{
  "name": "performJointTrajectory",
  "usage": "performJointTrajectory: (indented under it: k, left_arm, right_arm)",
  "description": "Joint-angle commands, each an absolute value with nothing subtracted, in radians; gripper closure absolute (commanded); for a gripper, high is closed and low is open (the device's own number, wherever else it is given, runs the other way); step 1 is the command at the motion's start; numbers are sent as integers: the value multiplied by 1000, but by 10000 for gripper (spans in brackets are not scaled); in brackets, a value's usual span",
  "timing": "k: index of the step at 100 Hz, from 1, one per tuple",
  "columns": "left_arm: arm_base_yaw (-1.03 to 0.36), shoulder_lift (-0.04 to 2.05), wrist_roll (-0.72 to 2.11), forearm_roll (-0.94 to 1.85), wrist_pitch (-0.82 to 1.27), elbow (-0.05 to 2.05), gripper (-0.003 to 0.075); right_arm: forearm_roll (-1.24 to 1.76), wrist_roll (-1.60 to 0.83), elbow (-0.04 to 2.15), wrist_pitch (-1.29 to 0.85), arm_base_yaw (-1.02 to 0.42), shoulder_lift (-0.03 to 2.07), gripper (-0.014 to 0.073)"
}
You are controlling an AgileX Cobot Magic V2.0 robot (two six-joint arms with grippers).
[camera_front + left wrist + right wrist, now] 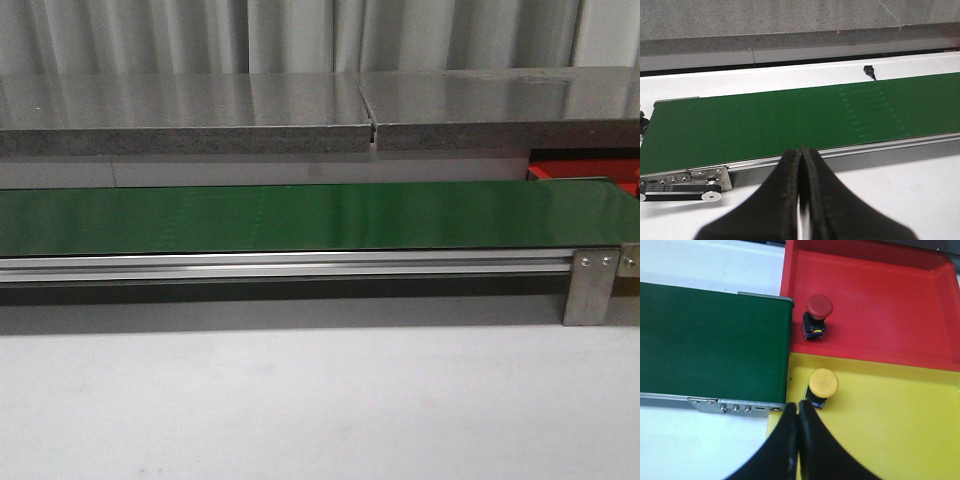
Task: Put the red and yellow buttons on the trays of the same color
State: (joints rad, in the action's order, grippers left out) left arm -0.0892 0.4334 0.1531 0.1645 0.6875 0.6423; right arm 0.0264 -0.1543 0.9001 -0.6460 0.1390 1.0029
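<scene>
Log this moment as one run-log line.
left gripper: shut, empty | right gripper: shut, empty | red button: on red tray | yellow button: on yellow tray | conveyor belt: bare

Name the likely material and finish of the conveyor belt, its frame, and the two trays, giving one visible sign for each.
Conveyor belt: probably smooth rubber or PVC; soft sheen. Frame: apparently brushed aluminium; silver, grooved, bolted bracket. Red tray and yellow tray: seemingly moulded plastic; uniform colour, rounded raised rims, slight gloss.
</scene>
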Motion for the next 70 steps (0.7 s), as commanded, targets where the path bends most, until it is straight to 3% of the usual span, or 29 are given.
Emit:
performJointTrajectory:
  k: [1,47,70]
  left_arm:
    - [-97,443,154,184,609,668,739]
    - [-97,443,154,187,609,668,739]
    - [-97,450,154,189,589,672,739]
  right_arm:
    - [25,-163,865,-552,140,896,661]
    - [29,-163,612,-568,140,494,661]
    - [29,-163,580,-571,140,419,661]
